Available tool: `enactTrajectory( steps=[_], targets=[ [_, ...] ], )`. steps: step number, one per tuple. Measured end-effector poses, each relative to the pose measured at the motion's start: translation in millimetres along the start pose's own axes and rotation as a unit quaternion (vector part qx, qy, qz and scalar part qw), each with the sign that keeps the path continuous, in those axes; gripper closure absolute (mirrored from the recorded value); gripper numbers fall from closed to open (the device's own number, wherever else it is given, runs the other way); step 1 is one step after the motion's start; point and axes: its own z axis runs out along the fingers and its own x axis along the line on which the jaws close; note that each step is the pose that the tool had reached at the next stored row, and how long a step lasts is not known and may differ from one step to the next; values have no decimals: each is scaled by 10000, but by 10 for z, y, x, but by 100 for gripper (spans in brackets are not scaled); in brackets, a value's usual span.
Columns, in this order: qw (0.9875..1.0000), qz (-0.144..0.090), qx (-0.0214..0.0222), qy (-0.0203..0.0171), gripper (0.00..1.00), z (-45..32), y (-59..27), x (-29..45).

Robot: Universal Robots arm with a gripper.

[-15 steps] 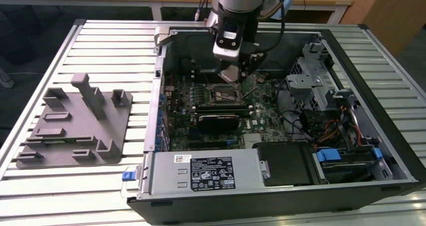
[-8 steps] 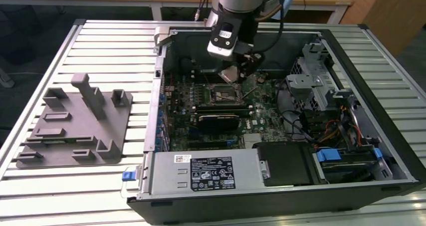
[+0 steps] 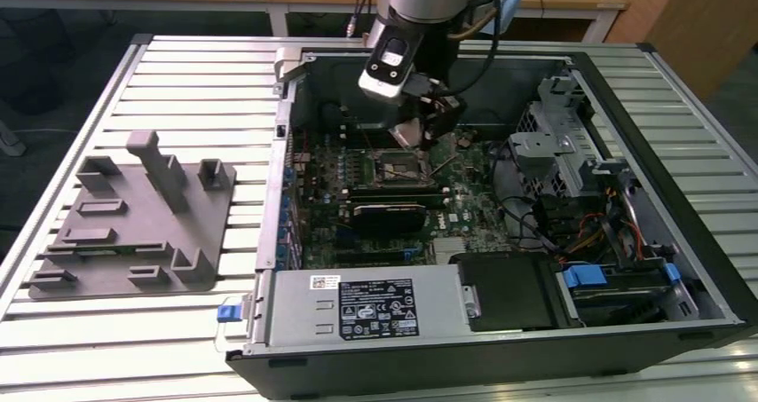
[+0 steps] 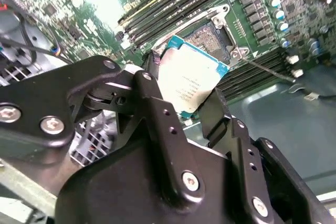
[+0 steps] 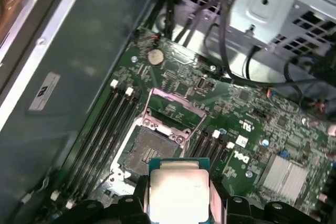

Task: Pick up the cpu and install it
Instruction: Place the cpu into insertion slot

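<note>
My gripper [image 3: 411,132] hangs inside the open computer case [image 3: 276,180], shut on the cpu [image 4: 191,80], a small square chip with a silvery lid and a thin blue-green edge. In both wrist views the black fingers [image 4: 157,98] clamp two opposite sides of the cpu [image 5: 178,192]. It is held tilted a little above the open square socket [image 5: 155,148] on the green motherboard, apart from it. The socket's metal frame [image 5: 176,109] stands flipped up at its right side in the exterior view. In the exterior view the socket [image 3: 400,164] lies just below the gripper tip.
Memory slots [image 5: 105,129] flank the socket. A black block [image 3: 385,214] sits in front of it. The power supply [image 3: 355,304] fills the case's front, and a drive cage [image 3: 569,145] with cables [image 3: 592,233] lies at the exterior view's right. A grey fixture plate [image 3: 130,224] rests on the slatted table.
</note>
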Motion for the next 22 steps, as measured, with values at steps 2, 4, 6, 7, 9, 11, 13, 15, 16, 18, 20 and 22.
enactTrajectory(
  steps=[2,4,6,7,9,11,13,15,16,18,20,22],
  targets=[
    [9999,167,1,-13,46,1,0,0],
    [9995,330,2,-25,46,2,0,0],
    [9987,499,3,-39,46,3,0,0],
    [9983,582,4,-45,46,3,0,0],
    [9972,752,5,-58,46,5,0,0],
    [9957,927,6,-72,46,6,-1,0],
    [9938,1111,7,-86,46,8,-1,0],
    [9916,1289,8,-100,46,10,-1,0],
    [9904,1378,9,-107,46,11,-1,0],
    [9878,1556,11,-120,46,14,-1,0],
    [9847,1738,12,-135,46,17,-1,0],
    [9814,1914,14,-149,46,25,-2,0]
  ],
)
